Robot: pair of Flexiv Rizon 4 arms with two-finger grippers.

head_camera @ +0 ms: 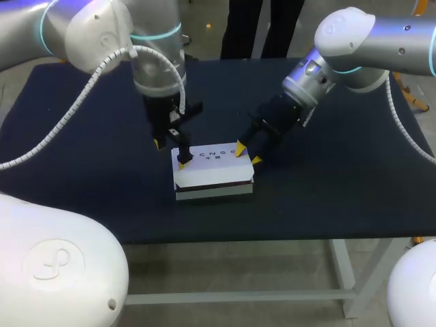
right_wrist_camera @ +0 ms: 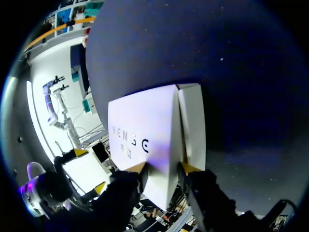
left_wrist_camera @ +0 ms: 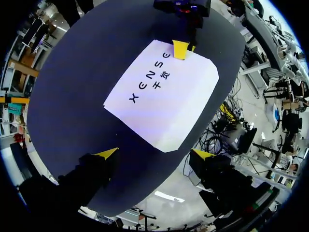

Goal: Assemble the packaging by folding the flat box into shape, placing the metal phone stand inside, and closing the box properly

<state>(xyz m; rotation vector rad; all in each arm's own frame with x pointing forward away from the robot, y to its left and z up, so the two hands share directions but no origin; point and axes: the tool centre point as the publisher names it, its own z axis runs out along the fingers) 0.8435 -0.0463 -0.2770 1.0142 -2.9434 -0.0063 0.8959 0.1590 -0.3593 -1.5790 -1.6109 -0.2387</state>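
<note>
Box [head_camera: 214, 170], white and folded into shape with its printed lid down, sits near the middle of the dark counter [head_camera: 82, 170]. The left end effector [head_camera: 170, 153] hangs over its back left corner, fingers spread wide (neither yellow tip touches the lid). The right end effector [head_camera: 248, 154] pinches the box's right edge, one tip on top, the other against the side panel.
</note>
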